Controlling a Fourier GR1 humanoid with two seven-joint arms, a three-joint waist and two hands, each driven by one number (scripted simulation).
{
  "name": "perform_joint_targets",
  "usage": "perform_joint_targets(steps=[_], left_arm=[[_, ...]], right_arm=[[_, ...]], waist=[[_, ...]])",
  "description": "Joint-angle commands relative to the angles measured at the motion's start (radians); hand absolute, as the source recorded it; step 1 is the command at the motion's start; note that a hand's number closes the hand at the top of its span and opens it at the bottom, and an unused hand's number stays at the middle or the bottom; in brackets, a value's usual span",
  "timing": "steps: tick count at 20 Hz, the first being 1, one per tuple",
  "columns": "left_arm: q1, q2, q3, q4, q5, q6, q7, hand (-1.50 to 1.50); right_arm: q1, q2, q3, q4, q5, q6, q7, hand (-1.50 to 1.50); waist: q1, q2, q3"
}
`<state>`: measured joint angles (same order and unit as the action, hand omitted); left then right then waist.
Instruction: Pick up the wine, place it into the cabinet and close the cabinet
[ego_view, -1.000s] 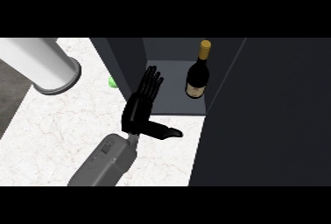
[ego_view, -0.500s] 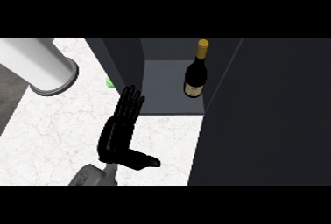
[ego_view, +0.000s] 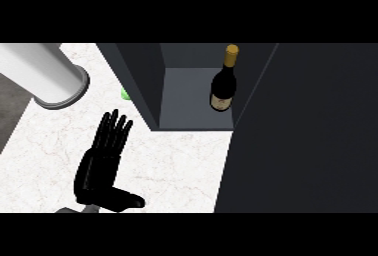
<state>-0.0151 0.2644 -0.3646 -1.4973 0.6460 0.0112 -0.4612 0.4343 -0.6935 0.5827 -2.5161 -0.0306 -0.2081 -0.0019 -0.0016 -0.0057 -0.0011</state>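
Standing upright inside the cabinet, the wine bottle sits on the cabinet floor close against the right-hand wall, gold-capped neck pointing up. So the placing looks done, and what remains, I'd judge, is the door. That door is the big dark panel swung out at the cabinet's right, covering the counter on that side. The only hand I can see hangs over the white marble counter in front of the cabinet's left wall, fingers straight and together, thumb jutting sideways, holding nothing. Which hand it is I can't quite say; it comes in low at the left.

The worry from here is the swing. The bottle stands near the front of the cabinet, on the door's side, so a door pushed hard could jolt the cabinet and topple it. A hand reaching across the opening to reach the door could also clip the bottle's neck.
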Motion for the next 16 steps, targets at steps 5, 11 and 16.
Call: perform_joint_targets(steps=[5, 11, 16], left_arm=[[0.057, 0.124, 0.131, -0.06, 0.052, -0.08, -0.013, -1.5], [0.065, 0.175, 0.205, -0.052, 0.096, -0.118, 0.024, -1.5], [0.096, 0.229, 0.262, -0.014, 0.131, -0.239, 0.0, -1.5]], right_arm=[[0.023, -0.083, 0.129, -0.212, -0.027, 0.132, 0.056, 1.5], [-0.035, -0.039, 0.163, -0.252, -0.012, 0.096, 0.138, 1.5], [-0.117, 0.028, 0.217, -0.192, 0.001, 0.092, 0.179, 1.5]], waist=[[0.001, 0.0, -0.001], [0.0, 0.003, -0.001], [0.008, 0.006, -0.003]])
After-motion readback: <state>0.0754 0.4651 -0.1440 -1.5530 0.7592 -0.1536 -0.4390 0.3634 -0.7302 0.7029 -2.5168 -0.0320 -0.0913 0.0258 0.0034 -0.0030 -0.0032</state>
